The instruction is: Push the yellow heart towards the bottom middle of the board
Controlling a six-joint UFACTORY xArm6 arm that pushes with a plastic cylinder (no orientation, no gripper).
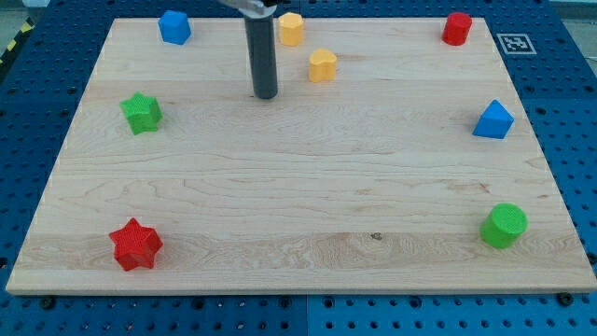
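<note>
Camera view. A pale wooden board [298, 177] lies on a blue perforated table [28, 112] and fills most of the view. The arm enters from the view's top as a straight dark rod; my tip [266, 96] rests on the board in its upper half, a little to the view's left of centre. The tool is a plain rod with no jaws, so it neither opens nor closes and holds nothing.

The yellow heart [323, 65] sits in the upper middle of the board, to the view's right of my tip and slightly above it. Bare wood shows between the two, so there is no contact. A second yellow block [291, 29], its shape not clear, stands near the board's top edge, up and to the view's left of the yellow heart, close to the rod's shaft but apart from it.

Remaining blocks:
- The blue block [174, 26] is at the top left; its shape is not clear.
- The red block [457, 28] is at the top right and looks rounded.
- The green star [142, 113] is near the left edge, level with my tip and well apart from it.
- The blue wedge-like block [493, 120] is near the right edge.
- The green cylinder [505, 225] is at the lower right.
- The red star [136, 245] is at the lower left.

A black-and-white marker tag [516, 43] lies on the table just beside the board's top right corner.
</note>
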